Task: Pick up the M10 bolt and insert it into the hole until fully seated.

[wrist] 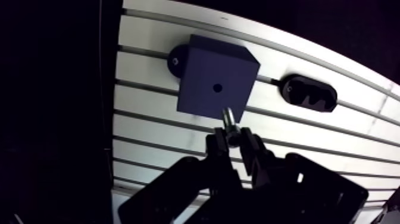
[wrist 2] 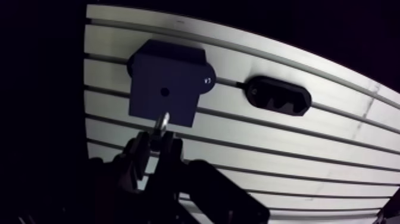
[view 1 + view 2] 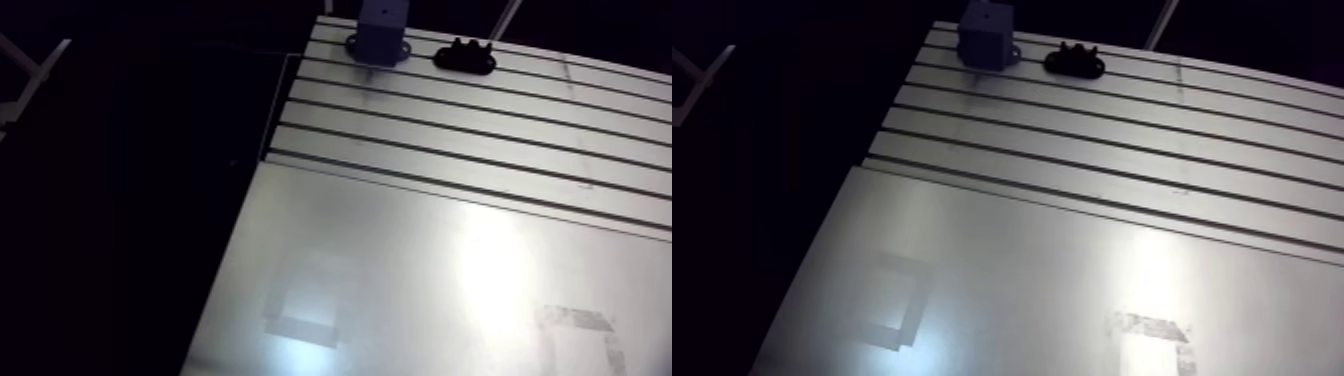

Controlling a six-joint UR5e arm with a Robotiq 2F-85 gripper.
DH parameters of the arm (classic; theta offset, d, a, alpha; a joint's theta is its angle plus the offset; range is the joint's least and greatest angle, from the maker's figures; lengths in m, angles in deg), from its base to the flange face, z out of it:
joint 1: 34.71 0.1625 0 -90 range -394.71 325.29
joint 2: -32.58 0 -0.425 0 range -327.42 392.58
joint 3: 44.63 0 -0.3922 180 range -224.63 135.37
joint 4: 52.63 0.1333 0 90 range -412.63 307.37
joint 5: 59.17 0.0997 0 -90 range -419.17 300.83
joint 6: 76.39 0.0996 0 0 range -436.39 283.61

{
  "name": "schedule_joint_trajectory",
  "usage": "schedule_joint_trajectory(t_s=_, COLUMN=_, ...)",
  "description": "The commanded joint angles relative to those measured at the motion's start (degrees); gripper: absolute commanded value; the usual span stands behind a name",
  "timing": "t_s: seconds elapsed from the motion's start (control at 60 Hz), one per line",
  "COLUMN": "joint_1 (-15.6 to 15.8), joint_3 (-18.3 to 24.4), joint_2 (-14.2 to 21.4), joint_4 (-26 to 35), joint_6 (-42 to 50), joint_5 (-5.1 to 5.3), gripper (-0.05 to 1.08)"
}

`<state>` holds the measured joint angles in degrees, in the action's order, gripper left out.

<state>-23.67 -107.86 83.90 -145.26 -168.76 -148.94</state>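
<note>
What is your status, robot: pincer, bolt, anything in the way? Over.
Pincer shut on bolt. Tip short of hole in dark block, not inserted. Beside block, black holder, off the line.

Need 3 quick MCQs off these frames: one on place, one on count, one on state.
1. On the table, where is the black holder relative to the blue block?
A) on top of it
B) beside it, apart
C) underneath it

2. How many holes show in the block's facing side?
A) three
B) five
C) one

3. The bolt is:
A) held in the pincer, outside the hole
B) lying flat on the table
C) fully seated in the hole

Answers:
1 B: a strip of bare table separates them.
2 C: one dark hole marks that side.
3 A: the pincer clamps the bolt and its tip is outside the hole.
</note>
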Motion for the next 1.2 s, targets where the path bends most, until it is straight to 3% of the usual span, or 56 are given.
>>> schedule_joint_trajectory(t_s=0.017, joint_1=0.0, joint_3=0.1, joint_2=-0.9, joint_4=-0.1, joint_6=0.1, joint_5=-0.02, gripper=1.08)
schedule_joint_trajectory(t_s=1.2, joint_1=0.7, joint_3=1.3, joint_2=-2.5, joint_4=-0.1, joint_6=0.0, joint_5=-0.02, gripper=1.08)
